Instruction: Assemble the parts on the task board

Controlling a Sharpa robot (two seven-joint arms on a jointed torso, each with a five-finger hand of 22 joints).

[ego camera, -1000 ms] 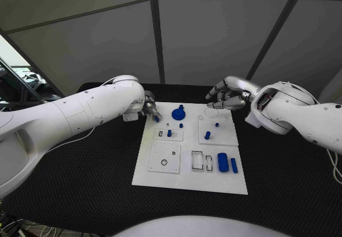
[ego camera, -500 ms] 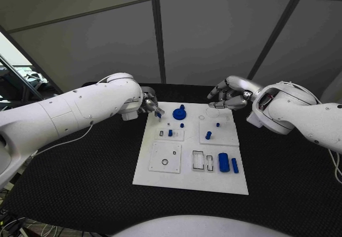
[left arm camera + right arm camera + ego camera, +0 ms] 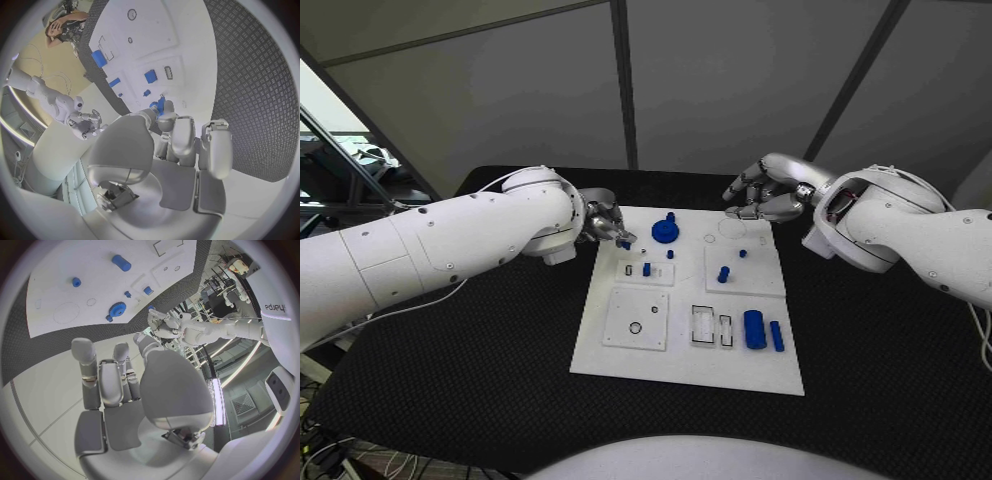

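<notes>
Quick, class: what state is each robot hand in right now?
Left hand: pinching a small blue part.
Right hand: fingers curled, holding nothing.

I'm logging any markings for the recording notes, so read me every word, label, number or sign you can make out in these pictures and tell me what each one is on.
Dark lettering on the white robot arm, right wrist view: cut off, reads "harpa".
task board: no printed text readable; only outlined recesses and blue parts.
left hand, right hand: no readable marks.
</notes>
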